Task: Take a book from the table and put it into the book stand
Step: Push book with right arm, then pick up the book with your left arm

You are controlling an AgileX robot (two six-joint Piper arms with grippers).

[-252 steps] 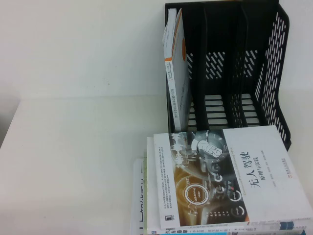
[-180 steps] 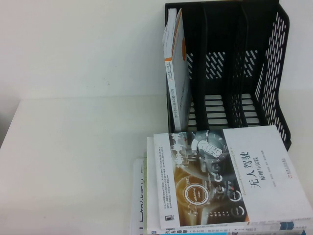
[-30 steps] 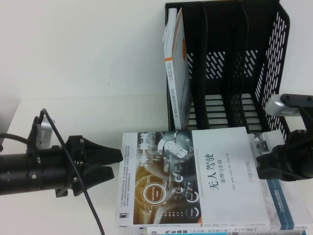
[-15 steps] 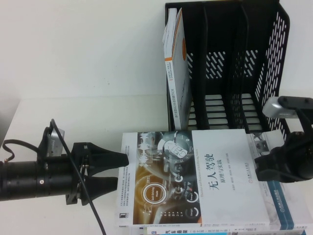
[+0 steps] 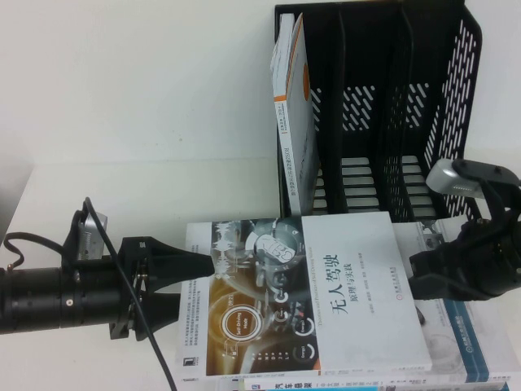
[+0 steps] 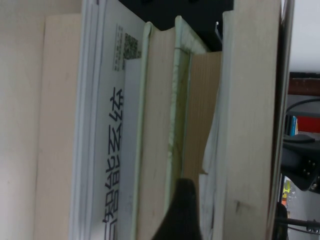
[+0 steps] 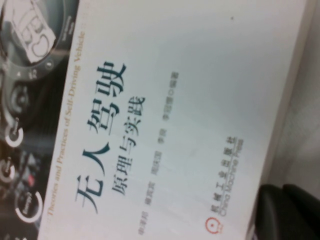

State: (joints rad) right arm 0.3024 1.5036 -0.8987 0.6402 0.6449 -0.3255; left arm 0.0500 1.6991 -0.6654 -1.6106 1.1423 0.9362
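My left gripper [image 5: 210, 278] has its fingers spread at the book [image 5: 305, 297]'s edge, right gripper [image 5: 417, 275] fingers unclear, so a shallow bite could drop it short of the book stand [image 5: 383, 114].

A thin white paperback with an orange spine mark [image 5: 295, 114] stands leaning in the leftmost compartment of the rack. Near the table's front edge lies a stack of white books with blue-edged covers [image 5: 460, 346], partly covered; their page edges [image 6: 155, 150] show in the left wrist view.
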